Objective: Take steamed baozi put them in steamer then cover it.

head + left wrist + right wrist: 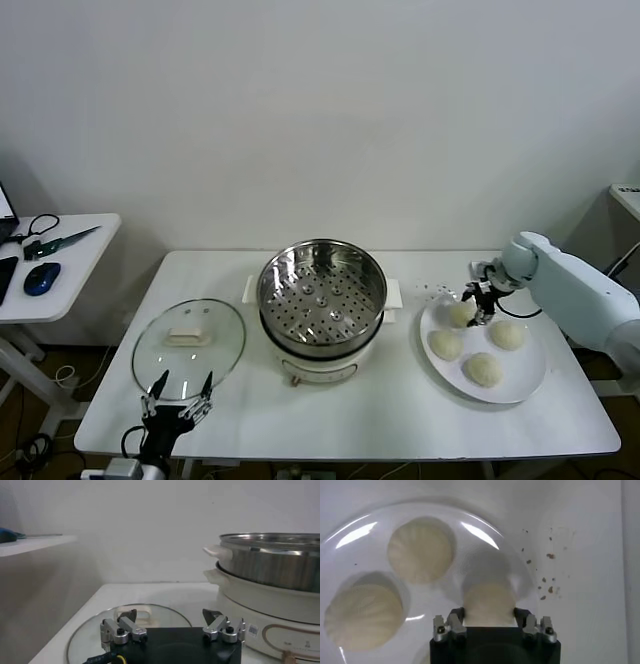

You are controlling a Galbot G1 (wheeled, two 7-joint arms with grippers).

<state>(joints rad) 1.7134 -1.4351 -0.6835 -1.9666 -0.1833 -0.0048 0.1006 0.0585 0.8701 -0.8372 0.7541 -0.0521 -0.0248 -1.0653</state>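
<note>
Your right gripper (489,617) pinches the rear, cream-white domed dough bun (488,602) squarely between its fingers; the shiny steel steamer (322,290) lies leftward.

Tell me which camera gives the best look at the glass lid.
Head view: the whole glass lid lies flat on the table, handle up, left of the steamer. Left wrist view shows only its far part behind the open left pincer. Right wrist view misses it.

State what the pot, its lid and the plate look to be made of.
Pot: polished steel, going by its mirror shine and the punched holes in its tray.
Lid: clear glass, since the table shows through it; its pale handle is probably plastic.
Plate: glossy white, ceramic or plastic; the look leaves it open.
</note>
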